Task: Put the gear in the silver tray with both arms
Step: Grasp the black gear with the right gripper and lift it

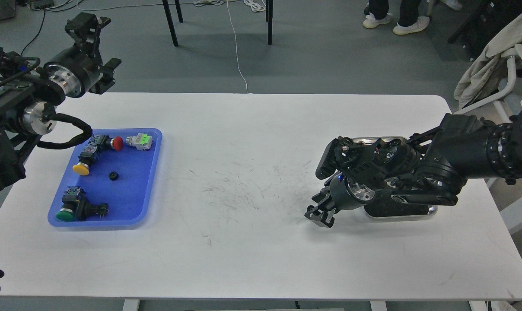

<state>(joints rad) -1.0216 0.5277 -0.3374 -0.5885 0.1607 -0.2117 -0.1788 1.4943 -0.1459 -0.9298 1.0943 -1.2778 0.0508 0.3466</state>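
The gear [112, 176] is a small black toothed ring lying in the middle of the blue plastic tray [151, 181] on the left of the table. The silver tray [431, 211] sits at the right of the table, mostly hidden under my right arm. My right gripper [319, 214] hangs low over the table just left of the silver tray, with nothing visible in it; its fingers are too dark to tell apart. My left gripper [87, 22] is raised beyond the table's far left corner, well away from the gear, and its fingers are unclear.
The blue tray also holds several push-button switches: red [117, 143], yellow [81, 169], green [65, 214], and a green-labelled one [141, 141]. Chair legs [170, 21] and a person's feet [393, 21] are beyond the table. A draped chair [494, 65] stands at the right.
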